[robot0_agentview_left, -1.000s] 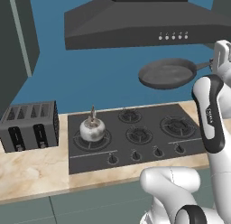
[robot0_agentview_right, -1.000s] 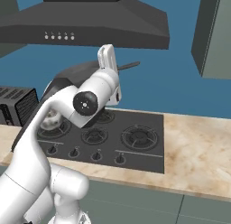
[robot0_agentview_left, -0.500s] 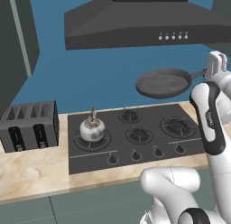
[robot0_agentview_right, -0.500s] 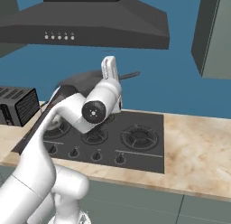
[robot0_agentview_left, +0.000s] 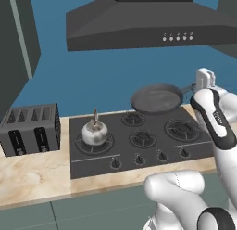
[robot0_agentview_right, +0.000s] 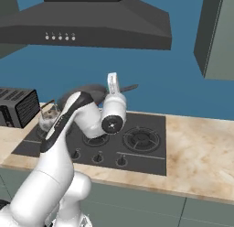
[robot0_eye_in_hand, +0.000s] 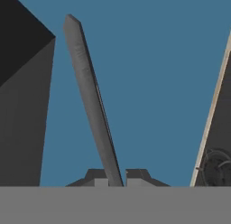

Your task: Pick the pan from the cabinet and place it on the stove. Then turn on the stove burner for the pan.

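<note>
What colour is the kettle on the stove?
Shiny silver; the kettle shows best in the left base view.

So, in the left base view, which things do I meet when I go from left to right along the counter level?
toaster → silver kettle on the left burner of the stove → pan held in the air above the back of the stove → claw gripping the pan's handle.
</note>
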Motion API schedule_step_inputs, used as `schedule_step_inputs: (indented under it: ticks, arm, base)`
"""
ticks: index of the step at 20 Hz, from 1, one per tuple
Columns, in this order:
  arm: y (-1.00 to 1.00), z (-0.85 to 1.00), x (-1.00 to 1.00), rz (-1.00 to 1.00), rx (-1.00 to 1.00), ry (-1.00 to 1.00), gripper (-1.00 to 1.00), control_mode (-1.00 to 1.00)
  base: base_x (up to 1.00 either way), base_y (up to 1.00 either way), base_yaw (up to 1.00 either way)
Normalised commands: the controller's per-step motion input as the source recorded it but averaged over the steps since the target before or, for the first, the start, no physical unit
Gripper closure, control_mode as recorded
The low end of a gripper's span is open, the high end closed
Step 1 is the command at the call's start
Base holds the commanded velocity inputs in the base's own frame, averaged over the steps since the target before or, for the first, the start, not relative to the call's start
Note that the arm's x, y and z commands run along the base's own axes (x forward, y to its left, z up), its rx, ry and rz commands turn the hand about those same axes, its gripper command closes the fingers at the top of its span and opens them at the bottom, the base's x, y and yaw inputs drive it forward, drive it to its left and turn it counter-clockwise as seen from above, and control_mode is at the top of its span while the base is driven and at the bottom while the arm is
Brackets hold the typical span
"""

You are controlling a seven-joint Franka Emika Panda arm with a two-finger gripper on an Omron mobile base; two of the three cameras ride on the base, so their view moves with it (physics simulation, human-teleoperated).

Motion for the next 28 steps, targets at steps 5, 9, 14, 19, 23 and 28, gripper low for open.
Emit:
schedule_step_inputs:
  ticks: [5, 9, 14, 19, 23, 28]
  arm:
    - [0.34, -0.42, 0.42, 0.03, 0.0, 0.15, 1.0, -1.0]
    - [0.22, -0.31, 0.43, 0.0, 0.0, 0.14, 1.0, -1.0]
    - [0.02, -0.11, 0.32, 0.0, 0.0, 0.06, 1.0, -1.0]
    - [-0.05, -0.19, 0.17, 0.0, 0.0, 0.09, 1.0, -1.0]
    - [-0.01, -0.34, 0.18, 0.0, 0.0, 0.12, 1.0, -1.0]
    - [-0.09, -0.07, 0.24, 0.0, 0.0, 0.12, 1.0, -1.0]
  base:
    - [0.0, 0.0, 0.0]
    - [0.0, 0.0, 0.0]
    - [0.0, 0.0, 0.0]
    - [0.0, 0.0, 0.0]
    - [0.0, 0.0, 0.0]
    - [0.0, 0.0, 0.0]
